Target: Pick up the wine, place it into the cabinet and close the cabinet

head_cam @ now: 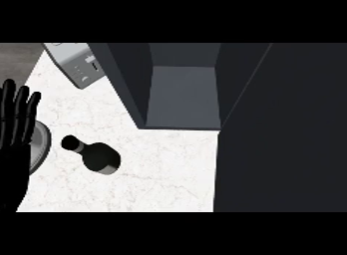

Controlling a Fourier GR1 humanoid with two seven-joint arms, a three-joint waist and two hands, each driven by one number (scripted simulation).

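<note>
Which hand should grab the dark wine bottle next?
Left: the black left hand is open near the dark glass wine bottle on the white marble counter; the right hand is not in view.

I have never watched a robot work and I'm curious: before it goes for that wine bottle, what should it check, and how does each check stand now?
1. Wine bottle free on the counter, nothing touching it: ok.
2. Bottle upright or lying: cannot tell from this steep view.
3. Cabinet open, its inside facing the counter: ok.
4. Left hand open and holding nothing, resting at the view's left edge: ok.
5. Right hand ready: cannot tell, it is out of view.
6. Grey plate left of the bottle, apart from it: ok.
</note>
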